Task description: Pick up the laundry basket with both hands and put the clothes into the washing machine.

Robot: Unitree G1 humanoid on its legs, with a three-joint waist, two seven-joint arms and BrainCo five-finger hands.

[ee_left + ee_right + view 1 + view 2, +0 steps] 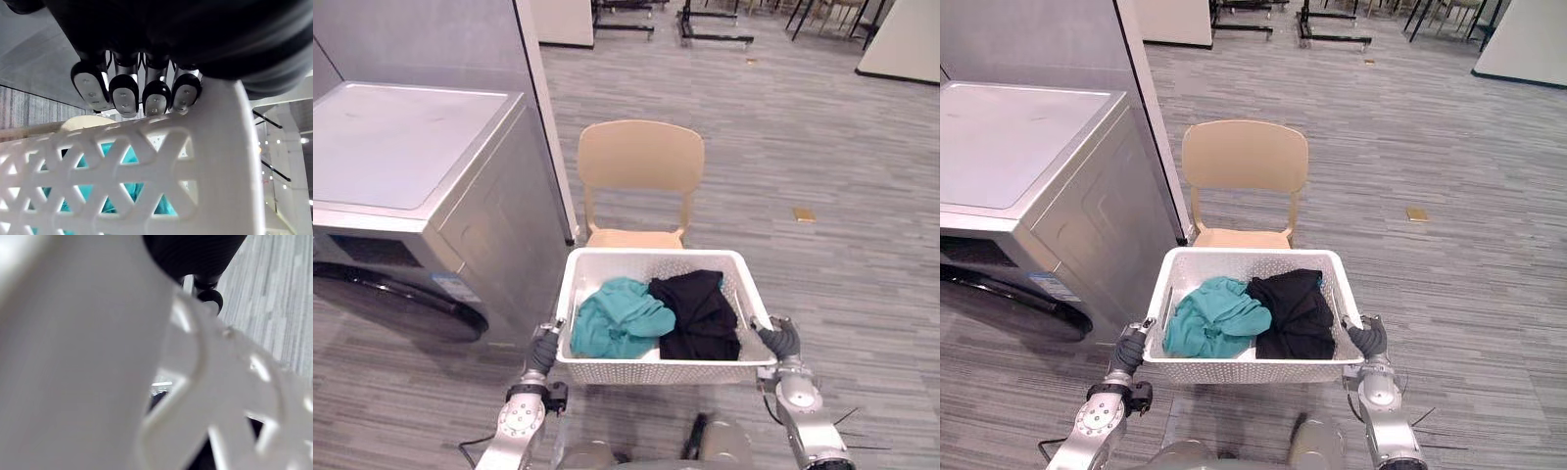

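- Silver-grey and boxy, the metal washing machine (421, 186) is standing at the far left, with its dark round door low on the front and near the basket.
- Our left hand (544, 347) is clasping the left rim of the white perforated plastic laundry basket (656, 372). In the left wrist view its fingers (122, 95) are curling over that edge.
- The basket is sitting between both hands, just in front of a beige plastic chair (641, 162). We are judging it stiff, light and a little slick, so the two side rims are offering the surest hold.
- Inside, a crumpled teal garment (617, 318) is lying to the left of a black garment (697, 313) and touching it. Both are looking soft and limp, and likely to slump when the basket is tipped.
- Our right hand (781, 339) is sitting against the right rim, and it is gripping.
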